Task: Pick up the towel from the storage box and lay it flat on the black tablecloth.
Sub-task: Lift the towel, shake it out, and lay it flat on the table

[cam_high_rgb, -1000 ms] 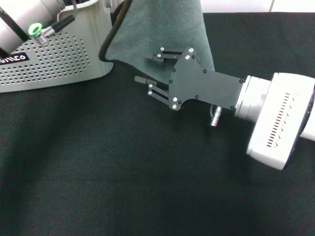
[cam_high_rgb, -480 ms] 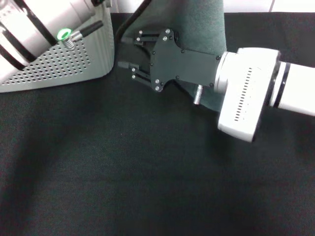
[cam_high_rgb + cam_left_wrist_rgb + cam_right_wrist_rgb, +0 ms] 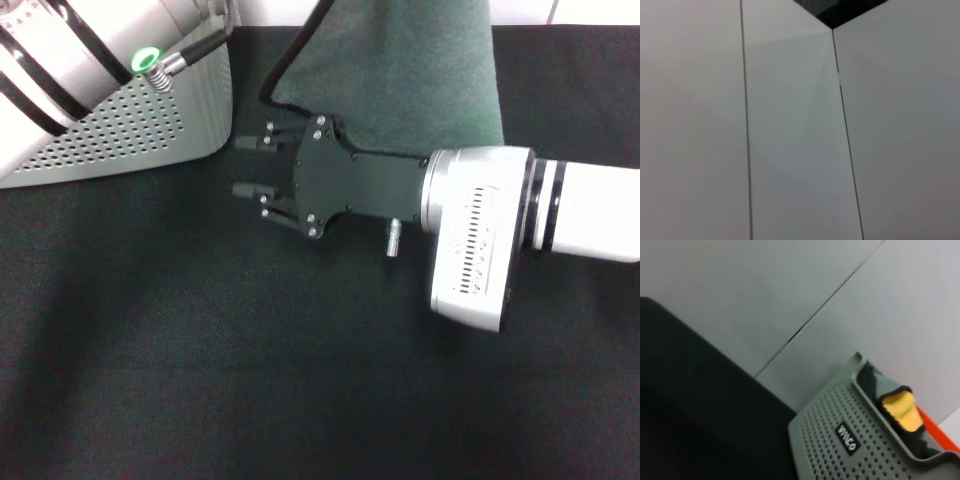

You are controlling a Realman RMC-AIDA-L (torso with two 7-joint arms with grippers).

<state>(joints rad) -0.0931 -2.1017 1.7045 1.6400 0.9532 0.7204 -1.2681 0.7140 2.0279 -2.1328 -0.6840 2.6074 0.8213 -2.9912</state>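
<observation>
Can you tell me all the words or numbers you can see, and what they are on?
"WNCO" or close to it, white letters on a black label on the storage box, right wrist view; the letters are too blurred to be sure.
No other words or numbers show on the towel, the black tablecloth or the right gripper.

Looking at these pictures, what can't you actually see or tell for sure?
- Left gripper: cut off by the head view's top edge; only the left arm shows. Its wrist view shows only pale panels.
- Towel: its top, and whatever holds it, is out of frame in the head view; only the grey-green side shows.
- Box: its inside is hidden by the left arm; the right wrist view shows just a sliver.
- Right gripper: open, empty.
</observation>
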